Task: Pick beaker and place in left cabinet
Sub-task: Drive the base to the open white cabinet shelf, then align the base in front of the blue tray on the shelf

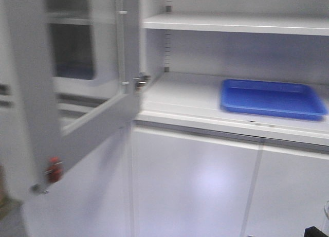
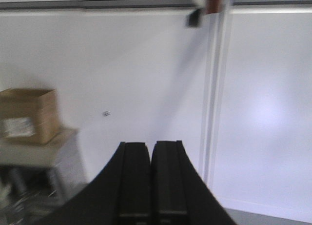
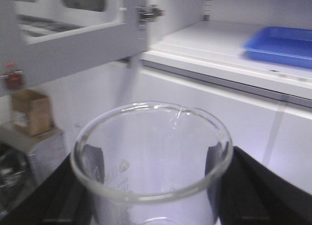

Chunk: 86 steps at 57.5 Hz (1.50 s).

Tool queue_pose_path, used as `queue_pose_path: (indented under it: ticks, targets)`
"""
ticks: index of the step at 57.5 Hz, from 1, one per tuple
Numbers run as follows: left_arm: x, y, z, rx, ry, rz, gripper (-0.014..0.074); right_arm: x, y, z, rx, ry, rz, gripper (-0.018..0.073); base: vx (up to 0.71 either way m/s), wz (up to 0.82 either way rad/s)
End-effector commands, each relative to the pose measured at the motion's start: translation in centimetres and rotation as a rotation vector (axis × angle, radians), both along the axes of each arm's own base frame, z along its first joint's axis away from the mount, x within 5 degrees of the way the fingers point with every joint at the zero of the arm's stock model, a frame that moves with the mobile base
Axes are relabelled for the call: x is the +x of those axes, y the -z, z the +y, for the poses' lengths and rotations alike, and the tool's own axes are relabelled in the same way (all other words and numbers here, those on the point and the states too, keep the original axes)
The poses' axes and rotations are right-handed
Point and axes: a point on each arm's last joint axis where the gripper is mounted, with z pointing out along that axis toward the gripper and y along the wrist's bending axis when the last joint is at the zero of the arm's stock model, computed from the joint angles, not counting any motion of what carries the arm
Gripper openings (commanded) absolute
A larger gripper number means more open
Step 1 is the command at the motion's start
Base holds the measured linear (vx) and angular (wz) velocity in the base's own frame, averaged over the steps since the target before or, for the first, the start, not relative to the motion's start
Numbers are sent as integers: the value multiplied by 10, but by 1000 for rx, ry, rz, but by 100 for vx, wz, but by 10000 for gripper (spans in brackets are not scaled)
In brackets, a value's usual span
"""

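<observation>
The beaker [image 3: 151, 156], clear glass with a flared rim and no rod, sits upright between the black fingers [image 3: 246, 186] of my right gripper [image 3: 152, 183], which is shut on it below and in front of the cabinet shelf. A sliver of the beaker [image 1: 326, 216] shows at the lower right edge of the front view. The left cabinet [image 1: 185, 101] is light grey with wide shelves and peg-hole strips; its glass door [image 1: 77, 67] stands open to the left. My left gripper [image 2: 150, 149] is shut and empty, facing the cabinet's lower doors.
A blue tray [image 1: 272, 98] lies on the right of the lower open shelf, also in the right wrist view [image 3: 282, 45]. Closed lower doors [image 1: 205, 185] fill the front. A cardboard box [image 2: 29, 115] sits on a low stand at the left. A red latch [image 1: 53, 170] hangs on the open door.
</observation>
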Motion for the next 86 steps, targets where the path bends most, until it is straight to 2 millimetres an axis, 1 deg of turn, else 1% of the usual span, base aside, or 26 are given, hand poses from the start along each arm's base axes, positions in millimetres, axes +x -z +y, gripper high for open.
queue_pose_path:
  ticks: [1, 25, 43, 54, 86]
  targets:
    - [0, -12, -1, -11, 14, -103, 4, -1, -14, 3, 11, -35, -74, -1, 22, -84]
    - [0, -12, -1, -11, 14, -103, 4, -1, -14, 3, 11, -35, -75, -1, 21, -75]
    - [0, -12, -1, -11, 14, -103, 4, -1, -14, 3, 11, -35, -75, -1, 23, -37]
    - [0, -12, -1, -11, 14, -103, 4, -1, -14, 3, 11, -35, -75, -1, 27, -1]
    - [0, -12, -1, -11, 14, -103, 4, -1, -14, 3, 11, -35, -75, -1, 24, 24]
